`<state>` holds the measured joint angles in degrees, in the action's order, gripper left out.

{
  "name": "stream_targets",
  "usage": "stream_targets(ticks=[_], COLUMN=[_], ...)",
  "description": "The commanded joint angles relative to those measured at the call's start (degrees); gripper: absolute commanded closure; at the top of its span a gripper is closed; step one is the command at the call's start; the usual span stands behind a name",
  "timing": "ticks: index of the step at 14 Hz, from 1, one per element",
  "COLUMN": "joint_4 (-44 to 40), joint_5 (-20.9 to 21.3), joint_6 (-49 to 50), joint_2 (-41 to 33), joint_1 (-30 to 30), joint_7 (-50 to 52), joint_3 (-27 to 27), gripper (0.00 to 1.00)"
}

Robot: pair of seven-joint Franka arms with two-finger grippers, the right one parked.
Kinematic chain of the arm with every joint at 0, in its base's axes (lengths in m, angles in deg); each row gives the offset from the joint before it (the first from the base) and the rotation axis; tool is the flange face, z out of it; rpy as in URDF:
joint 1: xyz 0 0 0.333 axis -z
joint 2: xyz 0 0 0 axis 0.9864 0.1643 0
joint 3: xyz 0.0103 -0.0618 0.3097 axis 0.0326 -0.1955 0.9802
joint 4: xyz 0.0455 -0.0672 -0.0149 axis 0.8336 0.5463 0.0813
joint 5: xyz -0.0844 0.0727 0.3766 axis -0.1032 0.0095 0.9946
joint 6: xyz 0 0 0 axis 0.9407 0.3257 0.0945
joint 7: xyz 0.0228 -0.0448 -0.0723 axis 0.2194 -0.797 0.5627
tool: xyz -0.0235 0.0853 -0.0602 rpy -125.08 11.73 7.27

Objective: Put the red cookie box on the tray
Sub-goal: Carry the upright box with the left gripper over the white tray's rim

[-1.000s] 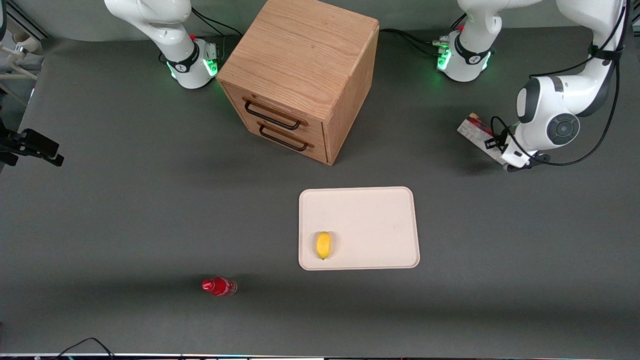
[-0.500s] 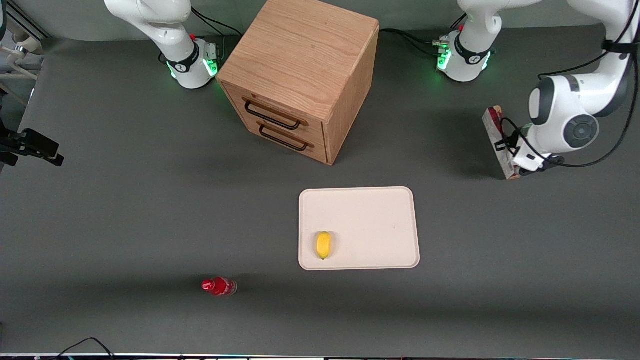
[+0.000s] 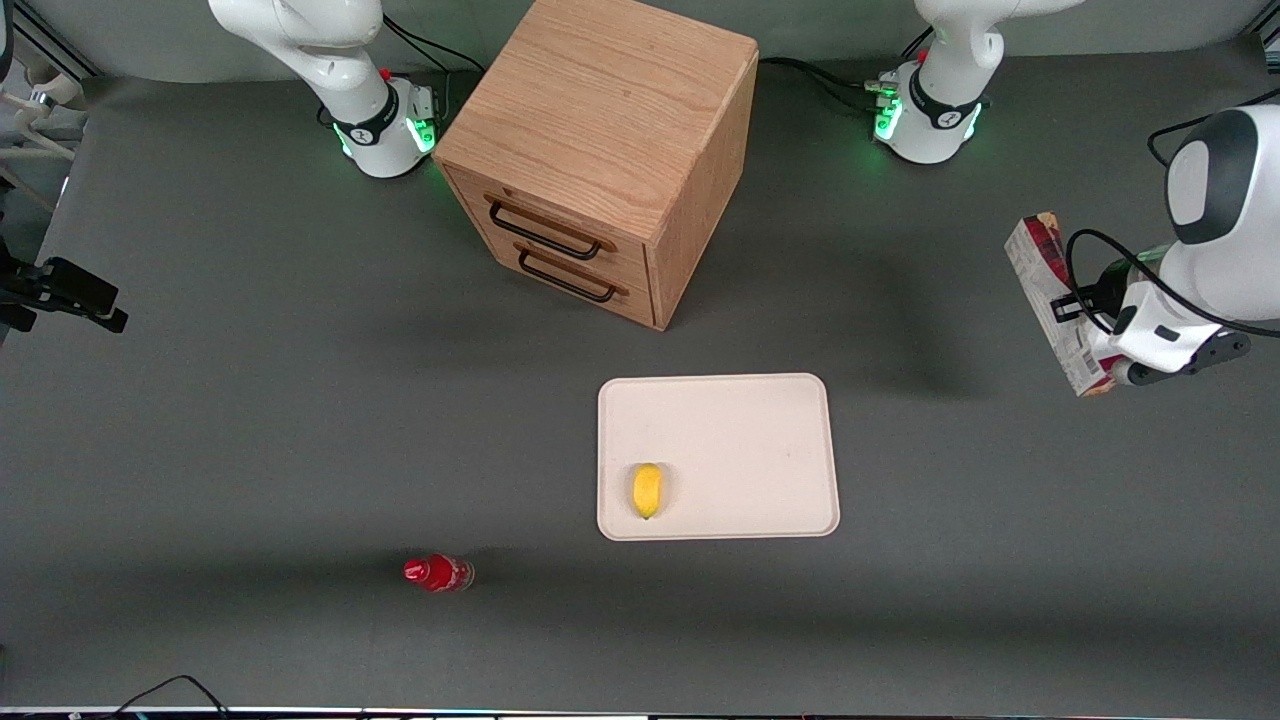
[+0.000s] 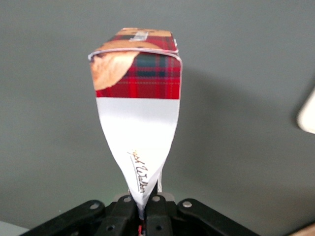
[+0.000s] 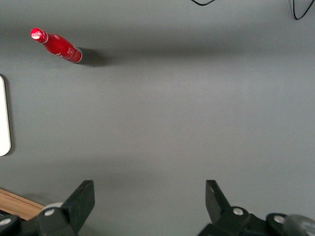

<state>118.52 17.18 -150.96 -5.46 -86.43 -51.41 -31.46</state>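
The red cookie box (image 3: 1050, 300) hangs in the air at the working arm's end of the table, held by its white middle. My left gripper (image 3: 1105, 345) is shut on that box, well above the table. In the left wrist view the box (image 4: 140, 103) stretches away from the gripper (image 4: 143, 206), red tartan at its outer end, white panel pinched between the jaws. The cream-white tray (image 3: 760, 420) lies flat nearer the front camera than the cabinet, some way from the box toward the table's middle; a corner of the tray (image 4: 307, 115) shows in the wrist view.
A yellow lemon (image 3: 647, 490) lies in the tray near its front edge. A wooden drawer cabinet (image 3: 600, 150) stands farther from the camera than the tray. A small red bottle (image 3: 438, 573) lies toward the parked arm's end.
My gripper has carried the box up and sideways toward the working arm's table edge, slightly nearer the camera. The box has swung from slanted to nearly upright.
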Motion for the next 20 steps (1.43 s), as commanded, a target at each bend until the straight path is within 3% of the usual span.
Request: stream_targets(ticks=[1, 3, 7, 11, 14, 20], joint_4=[-13.3, -19.4, -24.0, -25.4, -25.4, -25.1], joint_5=[-0.3, -1.6, -1.7, -1.2, 3.7, 6.2], joint_6=[4.7, 5.2, 1.4, -9.0, -16.3, -22.5], joint_2=[8.2, 13.3, 22.3, 30.2, 35.2, 38.9], joint_1=[0.5, 0.7, 1.7, 4.9, 7.7, 8.1], joint_7=[1.7, 2.9, 10.9, 13.1, 18.1, 18.6], joint_3=[-5.0, -8.9, -16.2, -17.5, -17.6, -17.5], gripper=[1.0, 1.0, 1.0, 1.0, 1.0, 1.0])
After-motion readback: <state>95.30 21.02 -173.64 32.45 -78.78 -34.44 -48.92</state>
